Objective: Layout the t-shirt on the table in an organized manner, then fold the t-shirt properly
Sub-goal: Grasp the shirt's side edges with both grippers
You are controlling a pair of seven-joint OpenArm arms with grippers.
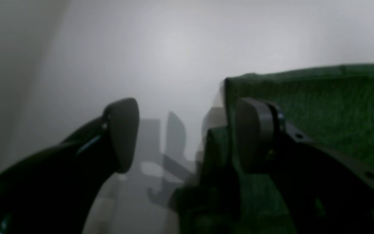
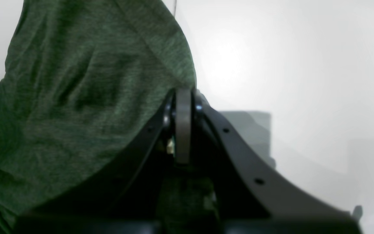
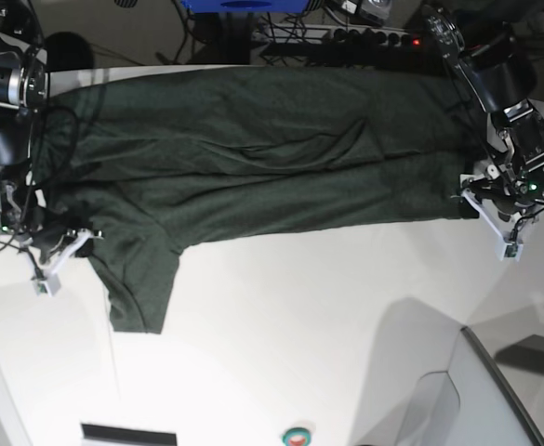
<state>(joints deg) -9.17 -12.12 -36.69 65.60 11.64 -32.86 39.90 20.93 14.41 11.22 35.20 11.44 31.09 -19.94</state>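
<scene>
We find the t-shirt spread across the far table. The right gripper pinches its edge, jaws pressed together; the left gripper stands spread beside the opposite edge. We advise closing there, then tensioning evenly.

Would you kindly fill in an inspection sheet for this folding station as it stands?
Surface: white table, thin dark seam.
Job's things: dark green t-shirt spread across the far side, one sleeve hanging toward the near side.
Clutter: round teal-and-red object and flat black object at the near edge.
Grippers: left gripper open at the shirt's edge; right gripper shut on the fabric.
Cables: black cables and a power strip beyond the far edge.
Surroundings: blue object.
</scene>
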